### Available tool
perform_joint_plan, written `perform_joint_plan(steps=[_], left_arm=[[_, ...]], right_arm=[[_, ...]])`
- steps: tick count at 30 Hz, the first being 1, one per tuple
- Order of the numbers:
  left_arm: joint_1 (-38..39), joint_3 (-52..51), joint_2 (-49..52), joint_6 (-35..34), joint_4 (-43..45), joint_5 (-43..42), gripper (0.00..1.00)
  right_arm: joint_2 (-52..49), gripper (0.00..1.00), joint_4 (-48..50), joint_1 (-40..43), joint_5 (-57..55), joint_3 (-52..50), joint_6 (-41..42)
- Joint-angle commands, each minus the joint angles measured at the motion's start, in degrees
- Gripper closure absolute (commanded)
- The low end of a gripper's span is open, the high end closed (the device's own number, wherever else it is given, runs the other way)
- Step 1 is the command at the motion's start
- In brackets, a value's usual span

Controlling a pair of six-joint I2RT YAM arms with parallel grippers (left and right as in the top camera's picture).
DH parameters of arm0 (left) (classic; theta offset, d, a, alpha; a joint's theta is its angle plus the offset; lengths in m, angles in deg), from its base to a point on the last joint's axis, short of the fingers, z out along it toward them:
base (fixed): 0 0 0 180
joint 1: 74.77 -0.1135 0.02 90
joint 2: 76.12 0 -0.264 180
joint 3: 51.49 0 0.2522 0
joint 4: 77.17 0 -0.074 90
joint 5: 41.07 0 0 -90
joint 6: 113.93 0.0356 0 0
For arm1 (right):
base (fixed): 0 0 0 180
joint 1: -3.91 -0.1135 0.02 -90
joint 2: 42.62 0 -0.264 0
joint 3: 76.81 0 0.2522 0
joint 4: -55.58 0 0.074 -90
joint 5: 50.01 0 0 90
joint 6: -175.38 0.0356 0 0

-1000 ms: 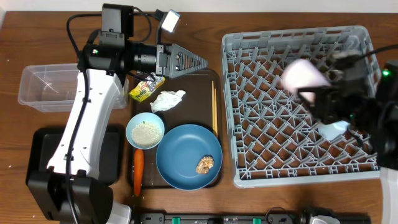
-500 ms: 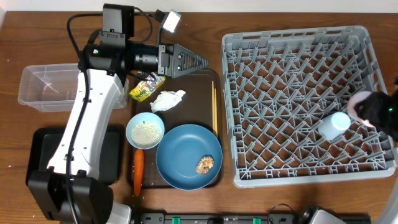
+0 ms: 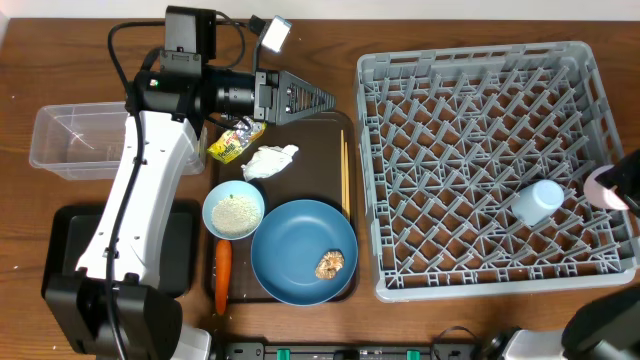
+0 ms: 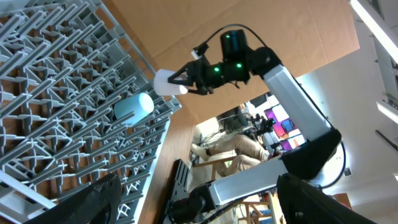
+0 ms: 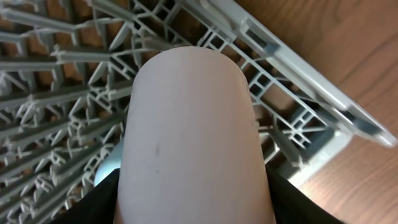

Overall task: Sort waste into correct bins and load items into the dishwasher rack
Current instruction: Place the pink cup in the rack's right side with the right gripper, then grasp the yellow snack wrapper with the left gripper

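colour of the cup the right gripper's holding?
The cup is plain pale pink, clearest in the right wrist view.

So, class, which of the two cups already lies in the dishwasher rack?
The light blue cup, lying among the pegs of the dishwasher rack. The pink cup is held by the right gripper at the rack's right edge.

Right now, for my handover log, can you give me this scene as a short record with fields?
Rack: blue cup inside, on its side
Right fingers: shut on pink cup at rack's right edge
Left fingers: open, holding nothing
Not yet loaded: plate, bowl, chopsticks
Unsorted waste: wrapper, tissue, carrot, rice in bowl, lump on plate
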Motion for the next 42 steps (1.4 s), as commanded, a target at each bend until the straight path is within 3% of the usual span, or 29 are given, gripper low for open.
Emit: perform_joint_plan(steps=[1, 3, 5, 6, 10, 14, 24, 31, 34, 38, 42], left_arm=[[-0.13, 0.37, -0.02, -0.33, 0.2, 0.11, 0.19], [-0.13, 0.37, -0.02, -0.33, 0.2, 0.11, 0.19], [-0.13, 0.37, -0.02, -0.33, 0.2, 0.09, 0.19], [-0.13, 0.37, -0.02, -0.33, 0.2, 0.09, 0.19], [-0.13, 0.37, -0.02, -0.33, 0.07, 2.19, 0.19], [-0.13, 0.37, -0.02, -2.56, -3.58, 17.11, 0.19], [-0.11, 0.37, -0.02, -2.91, -19.89, 50.84, 0.19], [-0.09, -0.09, 0.04, -2.97, -27.1, 72.35, 0.18], [-0.11, -2.01, 0.11, -4.76, -26.56, 78.07, 0.14], [0.2, -4.66, 0.81, -4.81, -24.06, 78.07, 0.14], [0.81, -8.2, 2.93, -1.42, -14.97, 78.12, 0.14]], right_arm=[[-2.91, 0.53, 1.46, 0.15, 1.64, 0.42, 1.92], [-4.48, 0.45, 2.49, 0.15, 2.86, 0.42, 1.92], [-5.44, 0.28, 2.89, 0.17, 3.41, 0.42, 2.16], [-5.46, 0.25, 2.93, 0.17, 3.48, 0.44, 2.38], [-3.8, 0.21, 1.75, 0.15, 7.19, 2.45, 2.29], [0.17, 0.16, -0.55, -0.04, 13.18, 5.64, 0.52], [17.9, 0.1, 0.92, -10.88, 20.57, 6.38, -5.95], [19.76, 0.1, 1.84, -24.22, 20.52, 6.32, -6.29], [18.32, 0.12, 1.9, -28.44, 20.55, 6.32, -6.05], [15.87, 0.13, 2.25, -32.63, 20.61, 6.32, -6.01], [13.9, 0.14, 3.13, -35.45, 20.74, 6.32, -5.42]])
